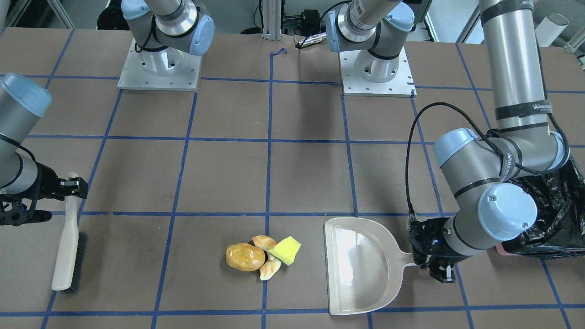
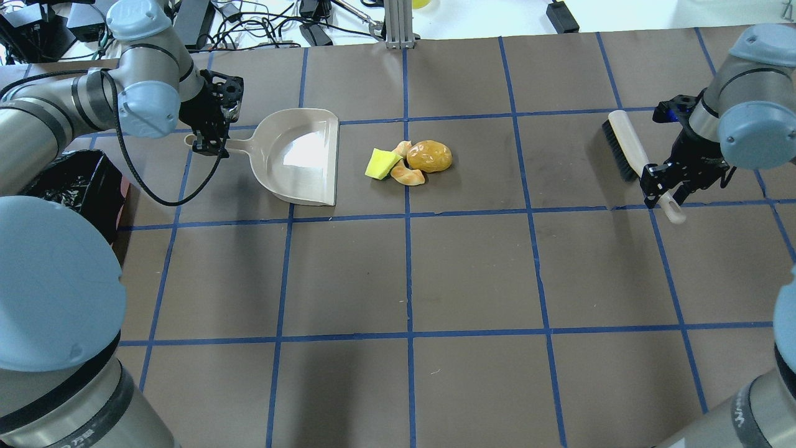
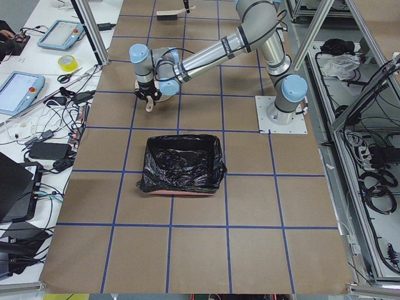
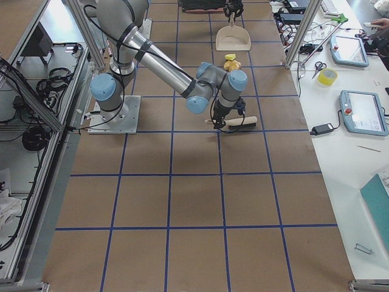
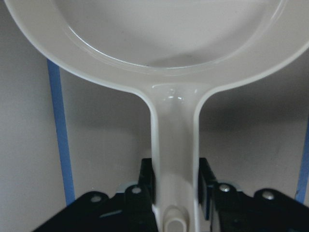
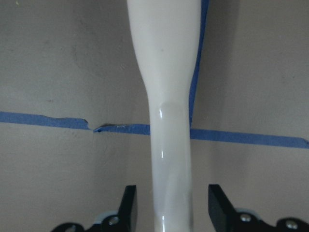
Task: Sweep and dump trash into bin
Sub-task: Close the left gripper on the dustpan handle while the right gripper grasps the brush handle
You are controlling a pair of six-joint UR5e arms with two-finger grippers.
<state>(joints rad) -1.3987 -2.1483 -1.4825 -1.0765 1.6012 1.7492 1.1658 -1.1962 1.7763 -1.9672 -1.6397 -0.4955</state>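
The trash lies in one pile on the table: a golden-brown lump [image 1: 245, 257] [image 2: 429, 155], two pale peel pieces [image 1: 264, 241] [image 2: 407, 177] and a yellow sponge wedge [image 1: 285, 249] [image 2: 381, 164]. A beige dustpan [image 1: 361, 265] [image 2: 298, 155] rests flat beside the pile with its mouth facing it. My left gripper [image 1: 432, 261] [image 2: 208, 142] [image 5: 176, 188] is shut on the dustpan's handle. A white hand brush [image 1: 68, 246] [image 2: 628, 146] lies on the table on the other side of the pile. My right gripper [image 1: 73, 185] [image 2: 668, 186] [image 6: 171, 208] is open, one finger on each side of the brush handle with gaps showing.
The bin [image 3: 181, 164] [image 2: 74, 186] [image 1: 553, 219], lined with a black bag, stands behind my left arm near the table's left end. The two arm bases [image 1: 160, 68] stand on metal plates at the robot's side of the table.
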